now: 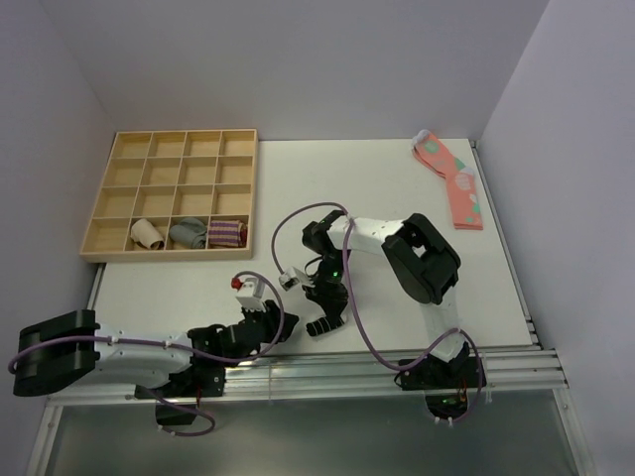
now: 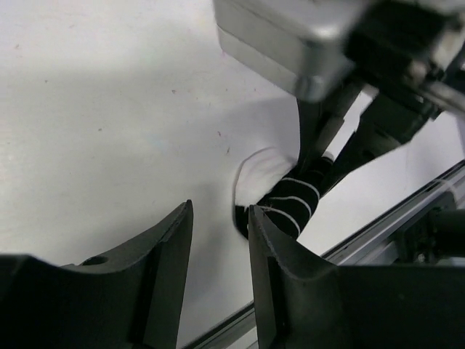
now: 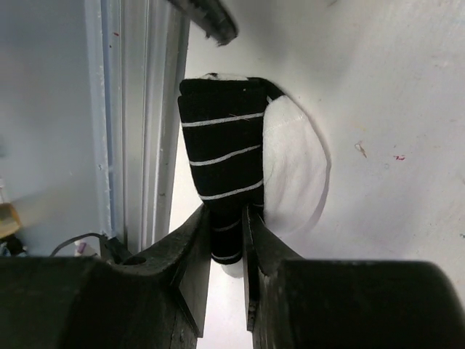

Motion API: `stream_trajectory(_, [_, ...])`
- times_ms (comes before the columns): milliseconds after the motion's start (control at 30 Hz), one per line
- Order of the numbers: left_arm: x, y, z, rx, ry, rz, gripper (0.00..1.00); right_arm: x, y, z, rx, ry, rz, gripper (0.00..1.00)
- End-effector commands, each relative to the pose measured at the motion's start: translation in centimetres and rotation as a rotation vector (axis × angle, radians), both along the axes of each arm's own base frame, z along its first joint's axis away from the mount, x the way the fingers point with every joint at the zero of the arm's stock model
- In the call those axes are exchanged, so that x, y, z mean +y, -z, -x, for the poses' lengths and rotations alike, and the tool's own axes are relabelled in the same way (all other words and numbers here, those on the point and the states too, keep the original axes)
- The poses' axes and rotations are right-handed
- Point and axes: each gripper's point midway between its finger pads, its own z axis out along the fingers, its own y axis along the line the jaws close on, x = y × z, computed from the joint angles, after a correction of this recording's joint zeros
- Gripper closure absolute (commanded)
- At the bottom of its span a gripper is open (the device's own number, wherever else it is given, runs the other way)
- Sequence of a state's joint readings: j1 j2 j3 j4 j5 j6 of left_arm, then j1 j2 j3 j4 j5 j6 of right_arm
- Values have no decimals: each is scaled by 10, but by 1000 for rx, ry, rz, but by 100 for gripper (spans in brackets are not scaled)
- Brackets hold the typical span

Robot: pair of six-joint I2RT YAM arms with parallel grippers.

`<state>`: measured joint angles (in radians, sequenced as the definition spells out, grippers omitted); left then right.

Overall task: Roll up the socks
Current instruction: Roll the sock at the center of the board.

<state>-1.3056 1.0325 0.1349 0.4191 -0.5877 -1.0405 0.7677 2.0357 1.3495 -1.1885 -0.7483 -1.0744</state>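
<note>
The socks [image 3: 221,156] are black with thin white stripes and a white end patch, lying on the white table beside the near-edge rail. My right gripper [image 3: 227,214] is shut on their near end, one finger on each side. From above, the socks [image 1: 322,325] show as a dark striped bundle just under the right gripper [image 1: 327,305]. My left gripper [image 2: 220,211] stands open just short of the socks [image 2: 290,202], its right fingertip [image 2: 256,215] at their edge and nothing between its fingers. In the top view the left gripper [image 1: 281,319] sits just left of the socks.
A wooden compartment tray [image 1: 169,149] at the back left holds a beige roll [image 1: 149,234], a grey roll [image 1: 189,233] and a maroon striped bundle [image 1: 228,233]. Pink socks [image 1: 456,183] lie at the back right. An aluminium rail [image 1: 397,362] runs along the near edge.
</note>
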Motion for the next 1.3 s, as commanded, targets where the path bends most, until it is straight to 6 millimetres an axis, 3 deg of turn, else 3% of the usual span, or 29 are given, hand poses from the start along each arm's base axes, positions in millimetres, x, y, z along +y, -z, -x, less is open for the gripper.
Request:
stream_trajectory(0, [-10, -15, -3, -82, -15, -26, 58, -7, 15, -7, -23, 21, 78, 74])
stream_trajectory(300, [-38, -25, 22, -165, 98, -117, 55, -6, 22, -11, -22, 52, 118, 74])
stream_trajectory(433, [-43, -25, 25, -173, 130, -150, 52, -5, 23, -12, -21, 62, 128, 75])
stream_trajectory(633, [-44, -6, 28, -136, 148, -196, 47, -4, 26, -14, -20, 76, 142, 75])
stream_trajectory(800, [-44, -2, 27, -110, 140, -145, 45, -4, 26, -14, -16, 78, 147, 75])
stream_trajectory(1000, [-48, -8, 22, -155, 176, -206, 46, -3, 28, -15, -14, 87, 158, 75])
stream_trajectory(1267, [-60, -48, 23, -271, 254, -256, 47, -4, 31, -14, -4, 101, 177, 76])
